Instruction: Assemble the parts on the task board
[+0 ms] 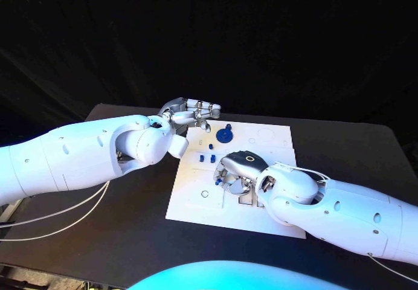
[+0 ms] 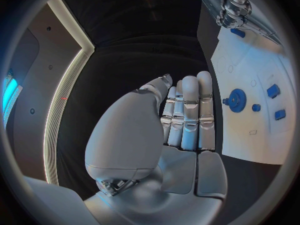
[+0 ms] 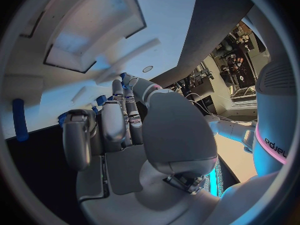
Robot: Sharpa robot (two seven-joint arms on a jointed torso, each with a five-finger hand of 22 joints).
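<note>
The white task board [image 1: 199, 208] lies flat in the middle of the black surface [image 1: 348, 151], a rectangular plate with shallow outlined recesses and small round holes. On its far part stands one blue gear [image 1: 226, 135] with a toothed rim and a raised hub. Just nearer and to the left of it sit three small blue pieces: one peg [image 1: 212, 145] and two short blocks [image 1: 205, 158] side by side.

The left hand [image 1: 190, 112] hovers at the board's far left corner, fingers straight, close together and holding nothing, well clear of the gear.

The right hand [image 1: 240, 178] is down on the middle of the board, fingers curled toward the plate near a blue piece [image 1: 217, 180]; it most likely grips that piece.
</note>
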